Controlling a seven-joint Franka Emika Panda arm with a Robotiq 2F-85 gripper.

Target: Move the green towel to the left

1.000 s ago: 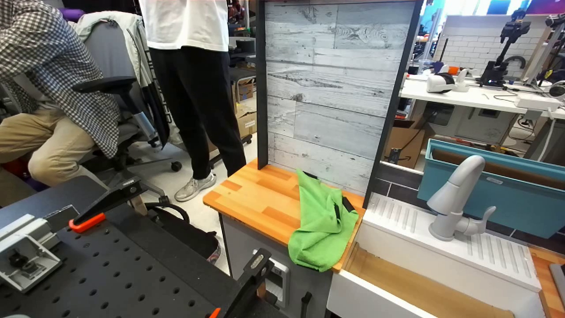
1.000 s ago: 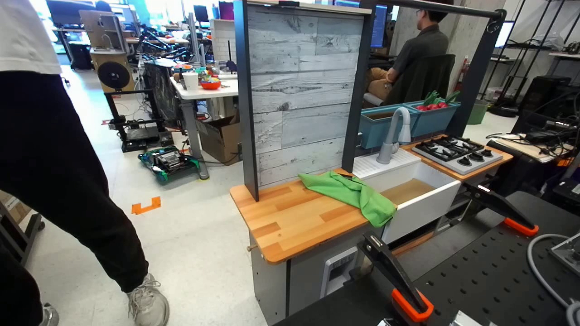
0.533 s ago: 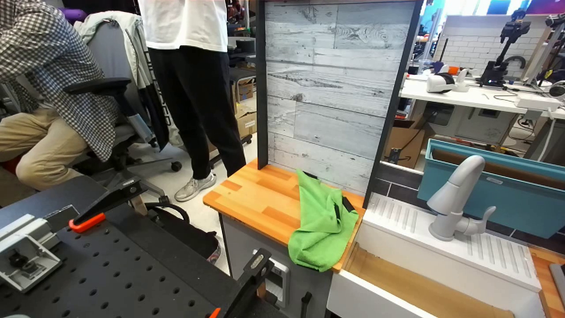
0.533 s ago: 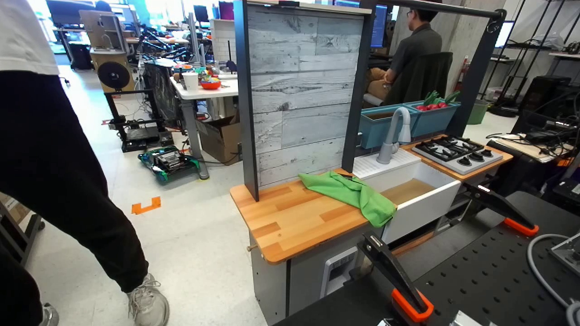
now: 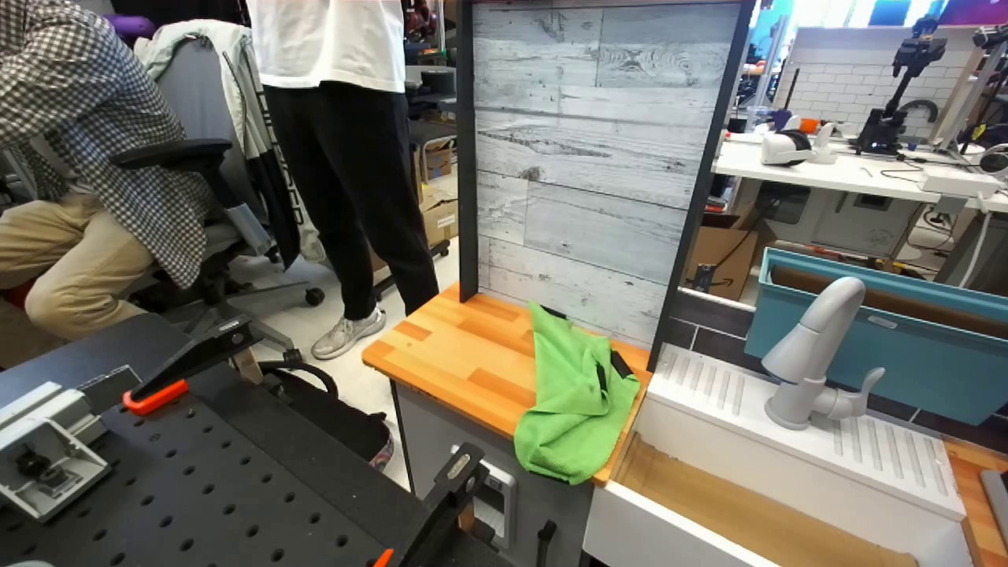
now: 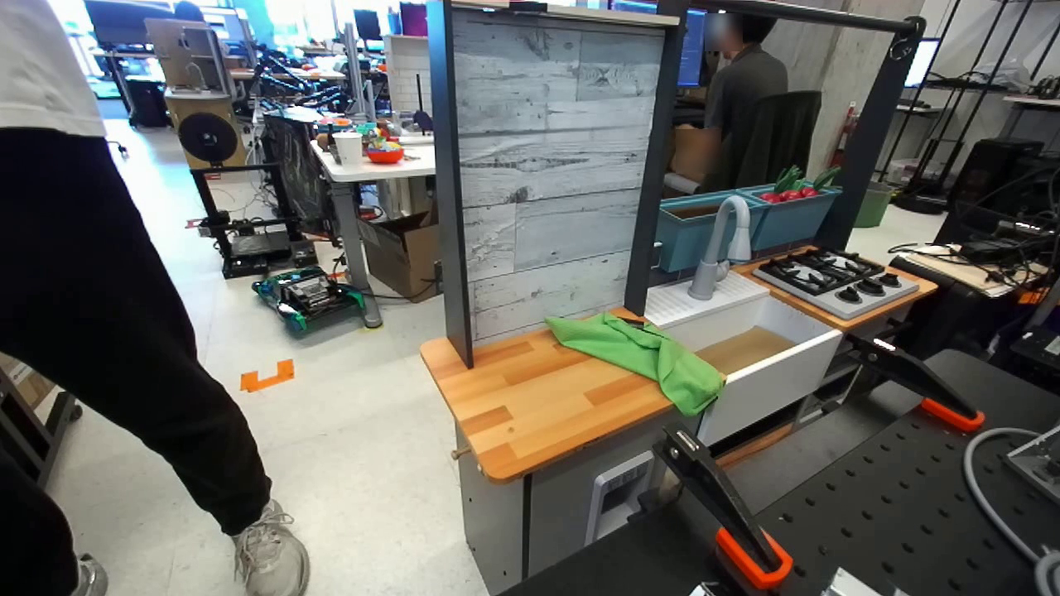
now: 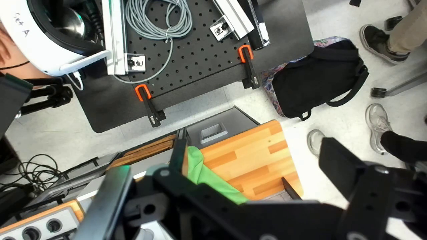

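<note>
The green towel (image 5: 567, 409) lies by the sink (image 6: 770, 372)

In both exterior views the green towel is crumpled on the wooden top (image 5: 457, 354), just beside the sink. One end hangs over the front edge. The gripper (image 7: 255, 145) shows only in the wrist view. Its fingers (image 7: 338, 166) are spread wide apart, and it hides part of the towel there. Only an exterior view shows red vegetables (image 6: 791, 195) in a blue box (image 6: 795, 221) behind the sink. A black bag (image 7: 315, 83) sits on the floor (image 7: 206, 105), well away from the sink. The wrist view shows most of it; in an exterior view the black table (image 5: 315, 465) covers a part.
</note>
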